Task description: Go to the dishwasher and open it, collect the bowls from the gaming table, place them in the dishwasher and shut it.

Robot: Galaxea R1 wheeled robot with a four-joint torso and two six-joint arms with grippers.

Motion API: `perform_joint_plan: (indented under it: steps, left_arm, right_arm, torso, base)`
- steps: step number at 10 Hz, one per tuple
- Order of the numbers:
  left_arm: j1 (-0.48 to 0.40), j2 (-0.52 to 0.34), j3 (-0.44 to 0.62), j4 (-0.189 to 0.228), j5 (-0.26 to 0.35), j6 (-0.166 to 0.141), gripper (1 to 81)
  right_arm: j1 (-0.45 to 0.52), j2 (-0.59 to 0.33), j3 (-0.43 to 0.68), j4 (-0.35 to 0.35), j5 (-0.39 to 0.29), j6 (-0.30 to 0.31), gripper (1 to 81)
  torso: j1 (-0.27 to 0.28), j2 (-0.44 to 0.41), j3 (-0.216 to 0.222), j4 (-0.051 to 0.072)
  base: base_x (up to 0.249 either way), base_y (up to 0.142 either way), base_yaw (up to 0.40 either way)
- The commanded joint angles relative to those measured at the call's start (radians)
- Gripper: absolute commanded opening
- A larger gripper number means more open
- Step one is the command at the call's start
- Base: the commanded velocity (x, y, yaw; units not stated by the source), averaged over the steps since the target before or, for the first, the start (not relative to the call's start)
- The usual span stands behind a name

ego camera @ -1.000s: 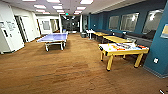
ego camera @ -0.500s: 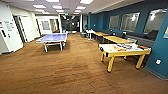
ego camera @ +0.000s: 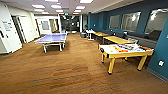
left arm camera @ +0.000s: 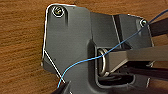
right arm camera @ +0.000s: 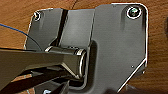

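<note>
the gaming table (ego camera: pixel 125 50) now sits slightly larger at the frame's right than a second ago, so the robot is approaching it. small colourful items lie on its worktop; whether they are bowls, and the state of the jaws, i cannot tell

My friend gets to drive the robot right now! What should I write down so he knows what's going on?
Grippers: from the wrist views, over brown floor, it cannot be told whether either is open or shut.
Where things are: the gaming table, white top with yellow rim and legs, stands ahead to the right by the blue wall. Colourful items lie on its top; they are too blurred to tell bowls from anything else. A blue ping-pong table stands further off to the left.
Done: nothing can be confirmed from here.
Left: reaching the gaming table, picking up the bowls, loading and closing the dishwasher.
</note>
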Motion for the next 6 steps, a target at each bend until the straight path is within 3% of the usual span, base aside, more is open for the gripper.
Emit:
perform_joint_plan:
  steps: [1,6]
  left_arm:
    - [-0.034,-0.001,0.002,0.006,0.048,0.008,81.1]
    - [-0.034,0.005,0.002,-0.001,0.046,0.008,81.1]
  right_arm:
    - [0.048,-0.001,0.004,0.003,-0.041,0.002,81.1]
    - [0.050,-0.001,-0.002,0.000,-0.040,0.002,81.1]
  torso:
    - [0.000,0.000,0.000,0.000]
    - [0.000,0.000,0.000,0.000]
  base:
    - [0.181,0.000,0.000]
    - [0.181,0.000,0.000]
